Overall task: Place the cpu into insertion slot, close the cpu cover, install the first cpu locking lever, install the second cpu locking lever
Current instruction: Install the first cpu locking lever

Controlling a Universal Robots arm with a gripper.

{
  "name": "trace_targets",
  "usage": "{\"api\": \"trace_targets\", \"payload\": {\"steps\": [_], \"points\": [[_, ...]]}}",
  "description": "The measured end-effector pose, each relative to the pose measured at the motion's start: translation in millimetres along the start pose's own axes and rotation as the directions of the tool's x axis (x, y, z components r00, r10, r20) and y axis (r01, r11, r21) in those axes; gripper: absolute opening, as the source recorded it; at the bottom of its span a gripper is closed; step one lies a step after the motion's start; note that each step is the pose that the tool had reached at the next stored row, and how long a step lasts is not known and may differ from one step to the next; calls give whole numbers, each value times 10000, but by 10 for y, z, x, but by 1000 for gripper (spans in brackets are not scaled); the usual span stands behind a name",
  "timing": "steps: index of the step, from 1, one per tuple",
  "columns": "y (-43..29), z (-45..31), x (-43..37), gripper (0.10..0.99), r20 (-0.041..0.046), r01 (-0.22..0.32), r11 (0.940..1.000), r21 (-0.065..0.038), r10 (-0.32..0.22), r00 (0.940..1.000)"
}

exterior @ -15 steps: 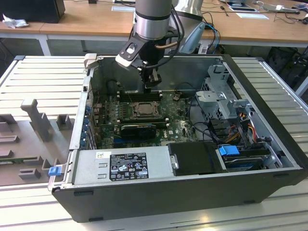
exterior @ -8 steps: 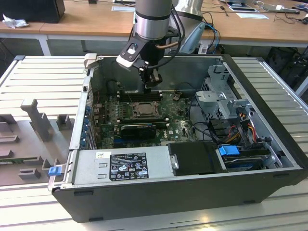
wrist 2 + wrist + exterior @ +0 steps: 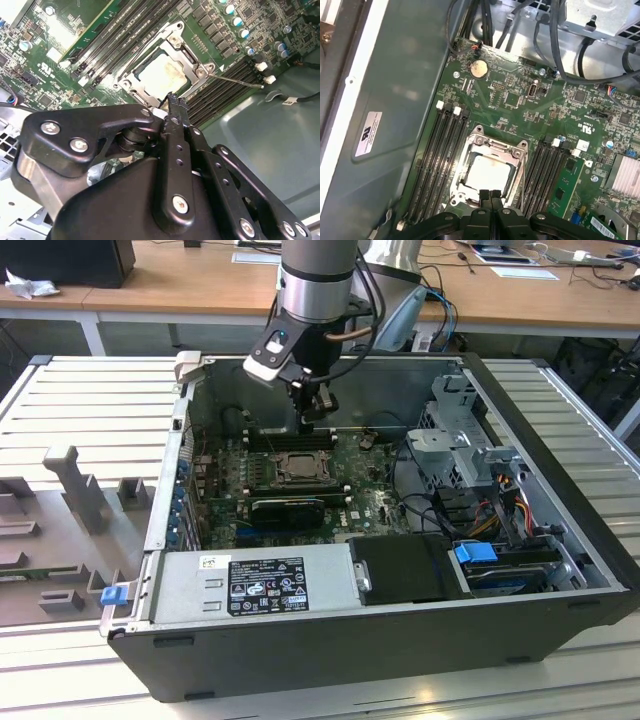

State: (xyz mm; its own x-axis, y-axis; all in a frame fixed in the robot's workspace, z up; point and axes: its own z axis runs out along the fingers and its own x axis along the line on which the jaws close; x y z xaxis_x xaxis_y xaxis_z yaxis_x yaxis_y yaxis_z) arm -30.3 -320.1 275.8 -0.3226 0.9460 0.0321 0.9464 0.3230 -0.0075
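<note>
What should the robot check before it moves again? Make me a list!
1. The cpu sits in the insertion slot: ok.
2. The cpu cover lies flat around the cpu: ok, as far as it shows.
3. The thin locking lever is latched: not ok, it sticks out over the memory slots.
4. The other lever is latched: cannot tell.
5. The gripper is shut and carries nothing: ok.
6. The gripper hangs at the slot's edge: ok.

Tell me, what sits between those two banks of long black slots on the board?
The cpu, with its cover framing it, as the first wrist view shows.
</note>
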Motion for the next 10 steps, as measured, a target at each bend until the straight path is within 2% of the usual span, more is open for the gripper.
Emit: {"api": "trace_targets", "payload": {"steps": [10], "points": [[0, 0, 0, 106, 4, 521, 9986, 17, -521, 9986]]}}
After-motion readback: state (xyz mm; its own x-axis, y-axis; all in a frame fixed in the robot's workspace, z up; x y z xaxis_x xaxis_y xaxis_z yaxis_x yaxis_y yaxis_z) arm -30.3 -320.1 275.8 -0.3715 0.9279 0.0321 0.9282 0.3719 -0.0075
